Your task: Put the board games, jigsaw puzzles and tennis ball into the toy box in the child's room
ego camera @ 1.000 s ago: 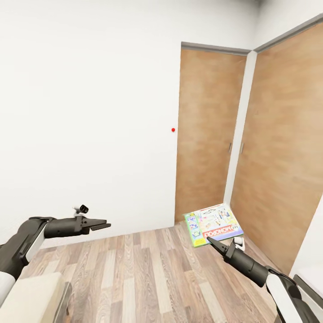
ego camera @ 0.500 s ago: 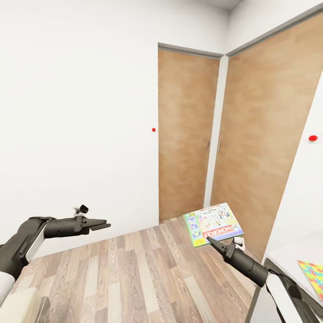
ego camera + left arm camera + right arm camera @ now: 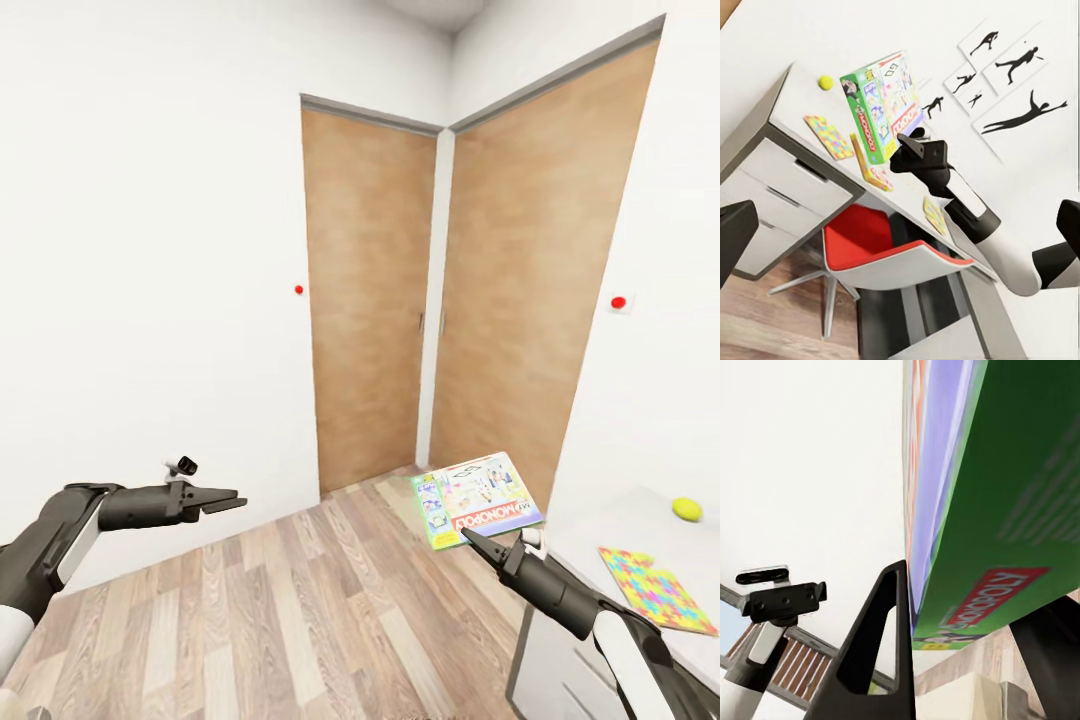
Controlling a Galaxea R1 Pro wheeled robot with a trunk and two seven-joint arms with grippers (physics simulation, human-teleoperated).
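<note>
- Head view: the right gripper [image 3: 468, 538] grips the board game [image 3: 476, 498] by its edge, holding it up in front of the wooden door [image 3: 365, 300].
- Left gripper [image 3: 228, 499] is spread apart, holding nothing.
- Tennis ball [image 3: 686, 509] and a jigsaw puzzle [image 3: 655, 589] lie on the table [image 3: 590, 520].

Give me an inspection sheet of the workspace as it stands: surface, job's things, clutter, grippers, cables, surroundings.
Surface: light grey table at the head view's right, white drawers below; wood-plank floor.
Job's things: MONOPOLY board game held in the air by the right gripper; tennis ball and one jigsaw puzzle on the table; left wrist view shows a second jigsaw puzzle farther along it. Toy box: nothing seen.
Clutter: red chair at the table.
Grippers: right gripper shut on the game's edge; left gripper open, holding nothing.
Cables: nothing seen.
Surroundings: white walls, brown wooden doors, red wall knobs, black silhouette posters.
</note>
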